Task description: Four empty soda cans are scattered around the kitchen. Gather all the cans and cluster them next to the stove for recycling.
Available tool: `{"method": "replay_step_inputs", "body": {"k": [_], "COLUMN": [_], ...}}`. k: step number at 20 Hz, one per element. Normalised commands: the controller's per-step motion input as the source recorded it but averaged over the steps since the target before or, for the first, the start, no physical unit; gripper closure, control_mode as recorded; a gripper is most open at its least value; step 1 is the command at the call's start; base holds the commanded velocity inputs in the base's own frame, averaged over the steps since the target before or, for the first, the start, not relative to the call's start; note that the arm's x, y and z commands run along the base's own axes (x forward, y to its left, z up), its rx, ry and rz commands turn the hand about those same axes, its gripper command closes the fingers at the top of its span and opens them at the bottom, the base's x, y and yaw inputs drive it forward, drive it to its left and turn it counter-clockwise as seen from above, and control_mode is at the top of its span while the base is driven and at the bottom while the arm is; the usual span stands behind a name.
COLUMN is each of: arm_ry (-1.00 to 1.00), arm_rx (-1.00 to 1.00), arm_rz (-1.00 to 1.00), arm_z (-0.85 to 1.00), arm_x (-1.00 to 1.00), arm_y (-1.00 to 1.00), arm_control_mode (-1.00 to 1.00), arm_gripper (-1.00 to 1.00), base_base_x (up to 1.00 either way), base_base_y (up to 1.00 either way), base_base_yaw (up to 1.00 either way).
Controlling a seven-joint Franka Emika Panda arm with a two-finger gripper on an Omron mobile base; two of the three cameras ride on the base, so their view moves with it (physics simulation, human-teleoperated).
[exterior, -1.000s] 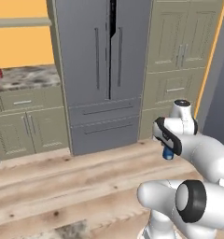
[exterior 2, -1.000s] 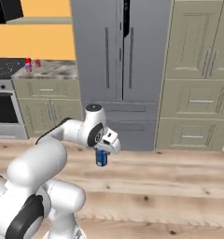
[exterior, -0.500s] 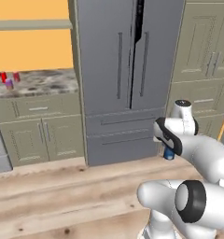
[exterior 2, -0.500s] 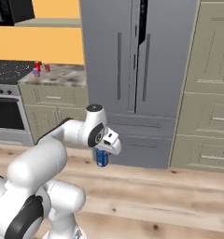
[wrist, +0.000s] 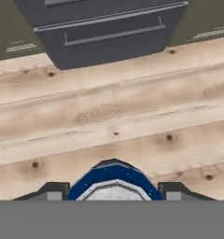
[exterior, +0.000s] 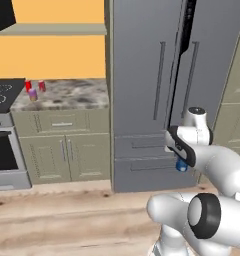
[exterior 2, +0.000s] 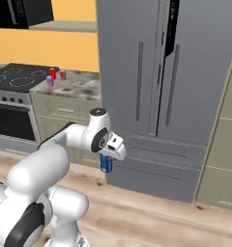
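Observation:
My gripper (exterior 2: pixel 108 157) hangs in front of the fridge, shut on a blue soda can (exterior 2: pixel 106 164) that points down at the floor. In the hand view the blue can (wrist: pixel 114 179) sits between my two fingertips (wrist: pixel 53 190), silvery top facing the camera. The left base view has the same can (exterior: pixel 181 165) under the gripper (exterior: pixel 181 161). Two red cans (exterior: pixel 28 86) (exterior: pixel 41 85) and a purple can (exterior: pixel 33 94) stand on the stone counter (exterior: pixel 72 97), close to the stove (exterior: pixel 2 95). From the right base view the red cans (exterior 2: pixel 52 74) (exterior 2: pixel 63 75) and the purple can (exterior 2: pixel 49 80) stand beside the black cooktop (exterior 2: pixel 16 82).
A tall grey fridge (exterior: pixel 157 90) with drawers below stands straight ahead. Grey-green cabinets (exterior: pixel 62 150) sit under the counter and more (exterior 2: pixel 224 144) to the fridge's right. A black appliance (exterior 2: pixel 21 12) hangs over the stove. Light wood floor (wrist: pixel 114 112) lies beneath the hand.
The whole picture has slid rightward as the base moved; the stove and the counter cans have come further into view. The gripper keeps the blue can in the same pose.

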Motion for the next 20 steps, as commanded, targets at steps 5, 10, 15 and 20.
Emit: {"method": "replay_step_inputs", "body": {"k": [5, 10, 15, 20], "arm_ry": [0.0, 0.0, 0.0, 0.0], "arm_rx": [0.0, 0.0, 0.0, 0.0], "arm_rz": [0.0, 0.0, 0.0, 0.0], "arm_z": [0.0, 0.0, 0.0, 0.0], "arm_x": [0.0, 0.0, 0.0, 0.0], "arm_y": [0.0, 0.0, 0.0, 0.0], "arm_control_mode": [1.0, 1.0, 1.0, 1.0], "arm_gripper": [1.0, 1.0, 1.0, 1.0], "base_base_x": [0.75, 0.6, 0.29, 0.37], "base_base_y": [0.05, 0.43, 0.66, 0.64], "base_base_yaw": [0.17, 0.0, 0.0, 0.0]}}
